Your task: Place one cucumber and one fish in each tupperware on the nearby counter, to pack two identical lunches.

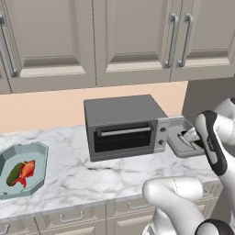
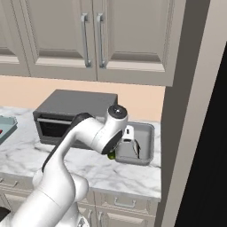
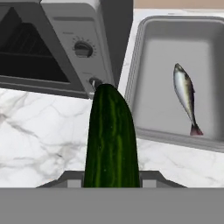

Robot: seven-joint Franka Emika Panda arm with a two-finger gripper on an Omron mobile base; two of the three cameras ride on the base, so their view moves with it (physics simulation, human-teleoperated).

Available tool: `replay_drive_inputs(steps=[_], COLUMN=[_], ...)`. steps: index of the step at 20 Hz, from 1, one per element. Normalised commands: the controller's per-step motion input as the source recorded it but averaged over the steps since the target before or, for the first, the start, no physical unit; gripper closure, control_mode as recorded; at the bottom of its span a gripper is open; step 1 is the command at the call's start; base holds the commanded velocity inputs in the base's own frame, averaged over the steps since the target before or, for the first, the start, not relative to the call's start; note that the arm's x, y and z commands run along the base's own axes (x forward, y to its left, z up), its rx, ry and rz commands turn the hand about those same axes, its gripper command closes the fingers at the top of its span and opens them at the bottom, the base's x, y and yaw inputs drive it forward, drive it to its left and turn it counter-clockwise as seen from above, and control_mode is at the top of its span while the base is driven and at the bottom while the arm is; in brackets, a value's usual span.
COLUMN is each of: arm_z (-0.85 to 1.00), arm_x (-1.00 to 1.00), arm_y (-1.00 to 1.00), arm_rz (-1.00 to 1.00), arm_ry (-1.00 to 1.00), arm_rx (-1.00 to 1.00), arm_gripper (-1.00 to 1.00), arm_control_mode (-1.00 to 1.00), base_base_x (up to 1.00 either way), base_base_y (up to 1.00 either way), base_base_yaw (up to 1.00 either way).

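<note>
Cucumber (image 3: 111, 138) number two was pinched between the fingers (image 2: 111, 154), its dark-green length jutting forward from them in the hand view, so it was off the counter (image 3: 39, 140) and riding with the arm. In the right base view only a small green end of it peeped out under the wrist.

Just ahead of the fingers and a little to their right lay the grey tupperware (image 3: 141, 65), the rectangular tray with the flared rim. The pale silvery fish (image 3: 185, 97) already rested inside it, lying lengthwise toward the far side of the fingers' approach, with bare floor between it and the near wall. The cucumber's tip was short of that near rim, over the marbled stone rather than over the tray. Close on the fingers' left stood the toaster oven (image 3: 65, 48), its dial panel beside the tray's edge.

Well away to the left, the blue-teal tupperware (image 1: 40, 151) held the red-orange fish (image 1: 25, 172) with a green cucumber (image 1: 13, 173) touching it, so that lunch looked packed.

By my reading, the step in hand was carrying the last cucumber to the grey tray. The next move called for going forward and rightward until it hung over the tray's open floor, clear of the rim and the oven corner, then lowering and letting go beside the fish.
</note>
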Motion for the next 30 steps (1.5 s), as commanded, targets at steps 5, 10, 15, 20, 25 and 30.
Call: replay_drive_inputs(steps=[5,10,15,20,25,30], arm_z=[-0.23,-0.36,-0.28,-0.21,-0.22,-0.20], arm_x=[0.49,0.53,0.43,0.42,0.44,0.41], arm_y=[-0.12,-0.02,-0.16,-0.17,-0.17,-0.17], arm_rz=[0.00,0.00,0.00,0.00,0.00,0.02], arm_ry=[0.00,0.00,0.00,0.00,0.00,0.00], arm_rx=[0.04,0.00,0.00,0.01,0.01,0.01], arm_gripper=[1.00,1.00,1.00,1.00,1.00,1.00], arm_control_mode=[-1.00,-1.00,-1.00,-1.00,-1.00,-1.00], base_base_x=[0.00,0.00,0.00,0.00,0.00,0.00], base_base_y=[0.00,0.00,0.00,0.00,0.00,0.00], base_base_yaw=[0.00,0.00,0.00,0.00,0.00,0.00])
